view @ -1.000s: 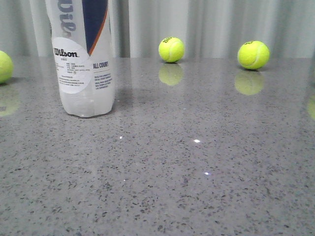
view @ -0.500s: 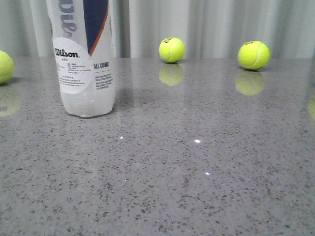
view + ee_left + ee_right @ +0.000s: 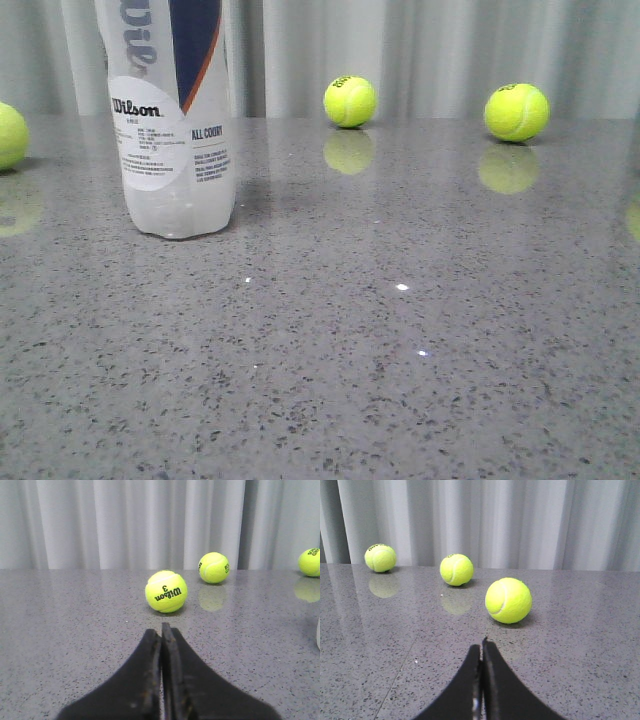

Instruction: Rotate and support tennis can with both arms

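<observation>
The tennis can (image 3: 172, 120) stands upright on the grey speckled table at the left in the front view; its top is cut off by the frame. It is clear plastic with a white-and-navy Wilson label and a thin orange stripe. A sliver of its edge (image 3: 318, 632) shows in the left wrist view. No gripper shows in the front view. My left gripper (image 3: 161, 630) is shut and empty, low over the table, with a tennis ball (image 3: 166, 591) beyond it. My right gripper (image 3: 482, 647) is shut and empty, with a tennis ball (image 3: 508, 600) just beyond it.
Tennis balls lie on the table: two at the back (image 3: 350, 101) (image 3: 516, 111) and one at the left edge (image 3: 8, 135) in the front view. More balls (image 3: 214, 567) (image 3: 456, 569) (image 3: 380, 558) show in the wrist views. A grey curtain closes the back.
The view has shifted very slightly; the can and balls appear a few pixels to the right. Nothing else has changed.
</observation>
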